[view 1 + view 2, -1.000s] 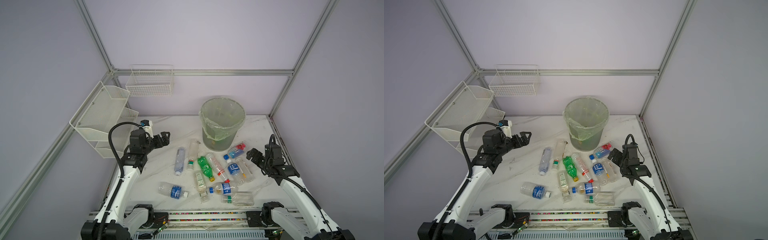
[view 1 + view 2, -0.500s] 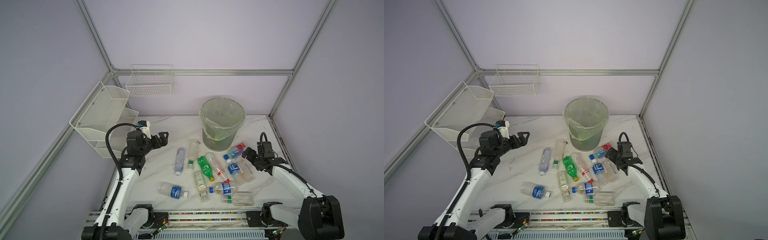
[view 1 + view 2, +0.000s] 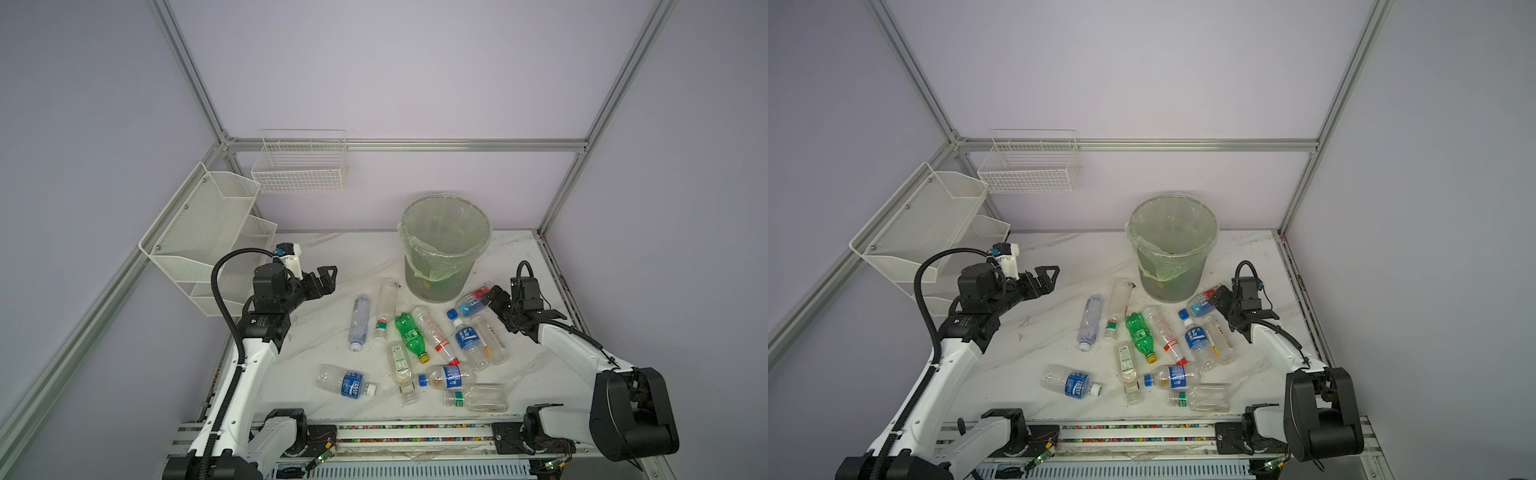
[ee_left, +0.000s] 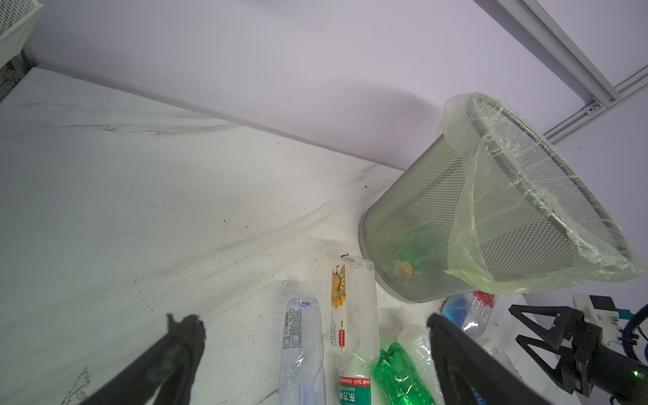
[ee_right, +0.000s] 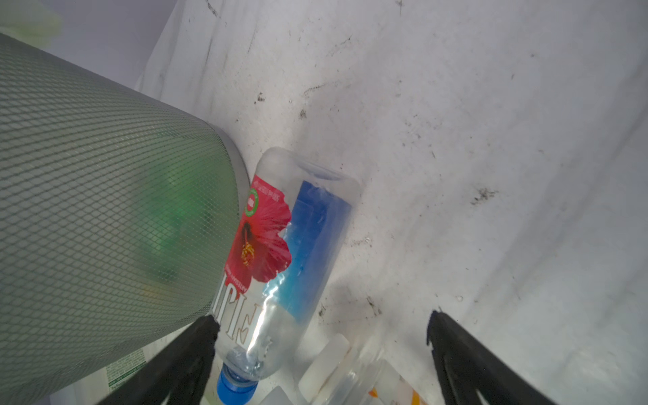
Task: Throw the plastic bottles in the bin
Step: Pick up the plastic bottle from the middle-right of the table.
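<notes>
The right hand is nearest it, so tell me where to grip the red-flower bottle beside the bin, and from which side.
Take the red-flower bottle across the labelled middle of its body, coming from above. It lies flat, its labelled body against the bin, but the cap end is crowded by the neighbouring bottle.

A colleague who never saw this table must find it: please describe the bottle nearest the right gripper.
Find the bin, the tall mesh bucket with a pale green liner at the back of the table. The bottle lies on its side at the bin's base, beside the open right gripper. Only it has a red flower label.
</notes>
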{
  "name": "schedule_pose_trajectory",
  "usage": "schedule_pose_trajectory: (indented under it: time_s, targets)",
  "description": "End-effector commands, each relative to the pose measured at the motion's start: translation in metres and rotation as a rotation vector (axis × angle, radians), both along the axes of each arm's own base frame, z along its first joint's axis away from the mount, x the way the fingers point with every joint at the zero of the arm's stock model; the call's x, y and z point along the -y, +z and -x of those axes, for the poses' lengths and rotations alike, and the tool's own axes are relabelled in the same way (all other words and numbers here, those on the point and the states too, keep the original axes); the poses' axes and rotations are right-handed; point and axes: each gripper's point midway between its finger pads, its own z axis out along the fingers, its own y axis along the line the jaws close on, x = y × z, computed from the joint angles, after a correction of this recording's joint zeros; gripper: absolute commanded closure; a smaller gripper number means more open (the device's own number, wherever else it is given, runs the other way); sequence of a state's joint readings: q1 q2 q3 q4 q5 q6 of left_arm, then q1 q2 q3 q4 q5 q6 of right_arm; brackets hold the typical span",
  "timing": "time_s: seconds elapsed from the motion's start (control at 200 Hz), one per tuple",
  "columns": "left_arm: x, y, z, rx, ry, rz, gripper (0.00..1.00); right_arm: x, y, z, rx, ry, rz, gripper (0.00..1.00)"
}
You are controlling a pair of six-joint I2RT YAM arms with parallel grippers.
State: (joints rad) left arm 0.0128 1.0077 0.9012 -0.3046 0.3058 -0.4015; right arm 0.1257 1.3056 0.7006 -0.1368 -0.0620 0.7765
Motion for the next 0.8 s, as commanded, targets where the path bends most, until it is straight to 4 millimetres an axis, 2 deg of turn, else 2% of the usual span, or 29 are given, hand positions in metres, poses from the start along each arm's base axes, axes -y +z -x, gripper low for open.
schedule_pose_trajectory:
  time_s: [0.0, 0.025, 0.055, 0.17, 0.49, 0.795]
  targets:
    - [0.004, -0.004, 0.0, 0.009, -0.03, 0.003, 0.0, -0.007, 0.004, -0.019, 0.032, -0.032, -0.053, 0.03]
    - [0.005, -0.004, 0.0, 0.007, -0.037, 0.006, 0.0, -0.007, 0.006, -0.021, 0.036, -0.036, -0.055, 0.03]
    - [0.005, -0.005, 0.001, 0.004, -0.039, 0.006, 0.0, -0.008, -0.003, -0.023, 0.005, -0.04, -0.053, 0.03]
    - [0.003, -0.003, 0.002, 0.01, -0.026, 0.005, 0.0, -0.011, -0.013, -0.03, -0.038, -0.048, -0.05, 0.03]
    - [0.006, -0.004, 0.001, 0.004, -0.036, 0.021, 0.0, -0.019, -0.012, -0.047, -0.025, -0.063, -0.077, 0.03]
    - [0.005, -0.006, -0.001, -0.004, -0.042, 0.023, 0.0, -0.024, -0.029, -0.048, -0.06, -0.081, -0.09, 0.03]
